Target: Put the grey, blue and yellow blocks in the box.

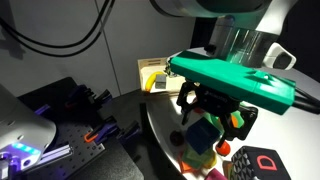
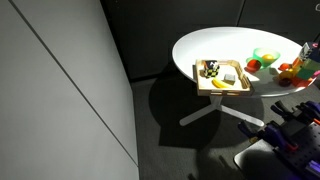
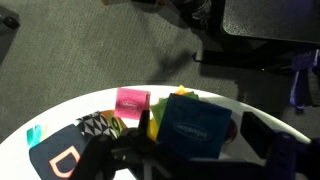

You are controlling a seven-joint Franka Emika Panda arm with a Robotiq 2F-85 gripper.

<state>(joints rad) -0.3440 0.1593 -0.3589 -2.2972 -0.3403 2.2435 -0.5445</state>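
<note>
**A:** Where does the tool sit in an exterior view?

**B:** The tool (image 1: pixel 210 119) hangs directly over the blue block (image 1: pixel 202 136), a matte dark-blue cube. The box (image 1: pixel 150 68), pale wood with a low rim, lies well apart, far and to the left.

**A:** And from further back?

**B:** In an exterior view the box sits at the near-left edge of the round white counter (image 2: pixel 215 45). A pale block (image 2: pixel 229 77), possibly the grey one, lies inside.

**A:** Wrist view?

**B:** The jaws stand wide, 1 on each side of the blue cube, and I see no clamping. The yellow-green block (image 3: pixel 154 122) sits underneath it, and a pink block (image 3: pixel 132 100) lies just beyond. The cube has square faces and no long axis, so I judge a straight descent suffices.
</note>
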